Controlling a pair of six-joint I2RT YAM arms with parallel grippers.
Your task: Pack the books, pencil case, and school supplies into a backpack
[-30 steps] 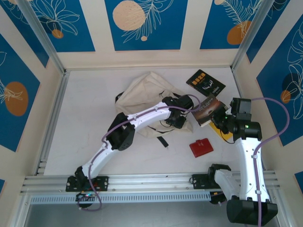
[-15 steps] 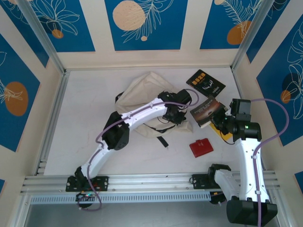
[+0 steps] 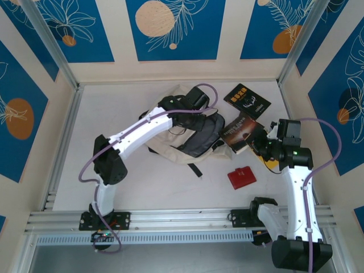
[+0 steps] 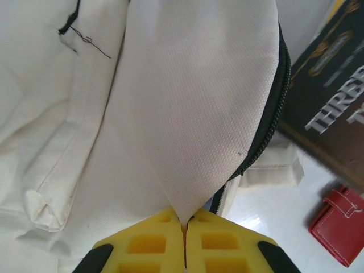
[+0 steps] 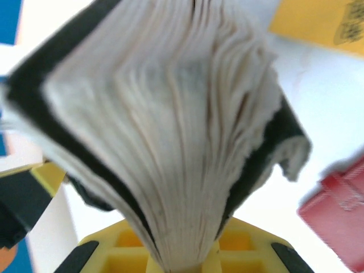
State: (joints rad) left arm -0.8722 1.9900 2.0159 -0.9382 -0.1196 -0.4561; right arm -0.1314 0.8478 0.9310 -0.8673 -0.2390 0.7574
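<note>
Flap lifted, brown book at the bag's mouth

Your left gripper (image 4: 185,250) is pinched closed on a fold of the cream flap of the backpack (image 3: 168,149), and the grey lining and black zipper show beneath it. Your right gripper (image 5: 182,256) is clamped on the dark brown book (image 3: 242,132), pages fanning out from the pads, cover tilted, just beside the backpack's right rim. The left arm lies across the bag's far half. 2 more books sit apart: the black book (image 3: 246,100) flat toward the far right, the yellow book (image 5: 318,23) beneath the right wrist. A red case (image 3: 242,177) lies on the table (image 3: 102,114), near the bag's near-right corner.
</note>
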